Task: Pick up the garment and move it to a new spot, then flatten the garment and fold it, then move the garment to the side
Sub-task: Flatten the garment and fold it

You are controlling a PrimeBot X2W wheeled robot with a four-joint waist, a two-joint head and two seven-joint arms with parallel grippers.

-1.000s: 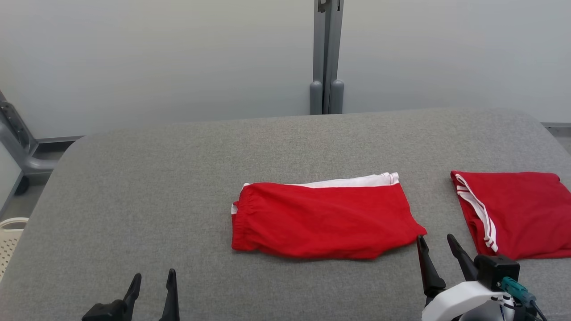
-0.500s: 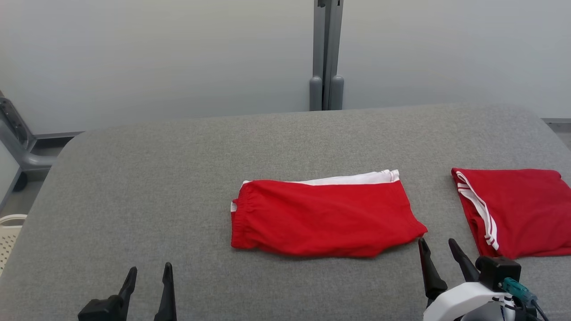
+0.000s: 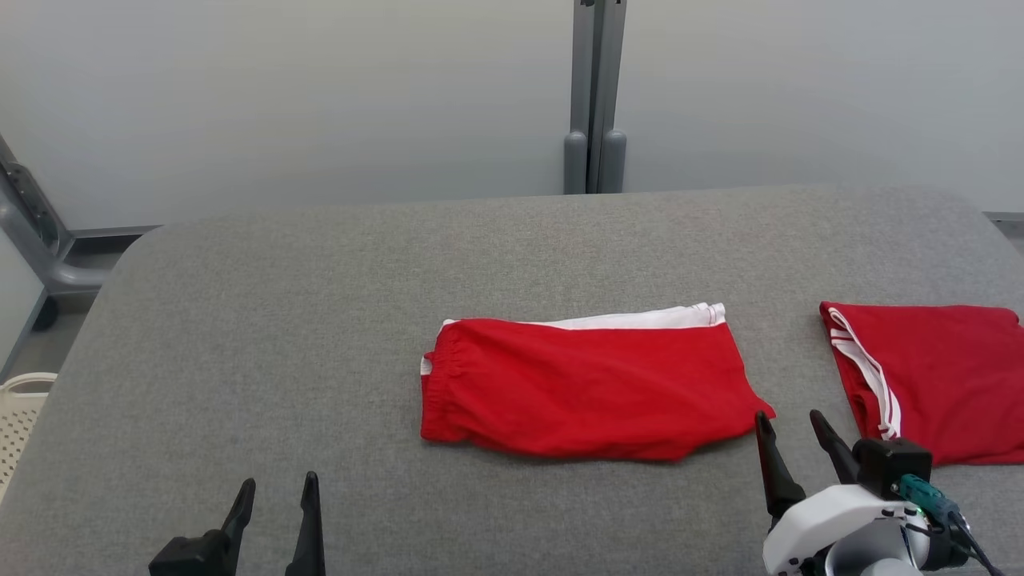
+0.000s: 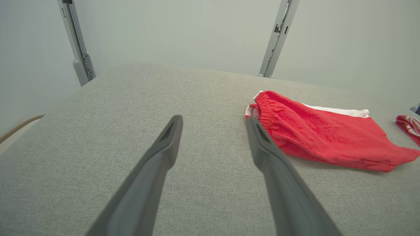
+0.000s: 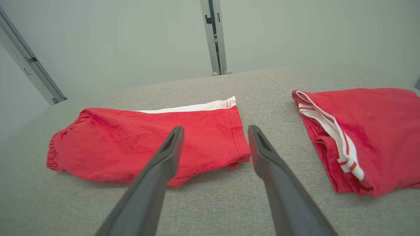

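Note:
A folded red garment (image 3: 588, 386) with a white strip along its far edge lies flat at the middle of the grey table (image 3: 280, 320). It also lies ahead of the fingers in the right wrist view (image 5: 147, 144) and off to the right in the left wrist view (image 4: 325, 134). My right gripper (image 3: 792, 420) is open, just off the garment's near right corner, with nothing between its fingers. My left gripper (image 3: 276, 484) is open and empty at the lower left, well apart from the garment.
A second folded red garment (image 3: 936, 376) with white stripes lies at the table's right edge, also in the right wrist view (image 5: 367, 131). A grey post (image 3: 594, 104) stands behind the table. A pale perforated basket (image 3: 20, 412) sits off the left edge.
The head camera has shifted slightly, so the whole picture moved a little right. The right gripper has edged up toward the garment's corner. Both garments lie as before.

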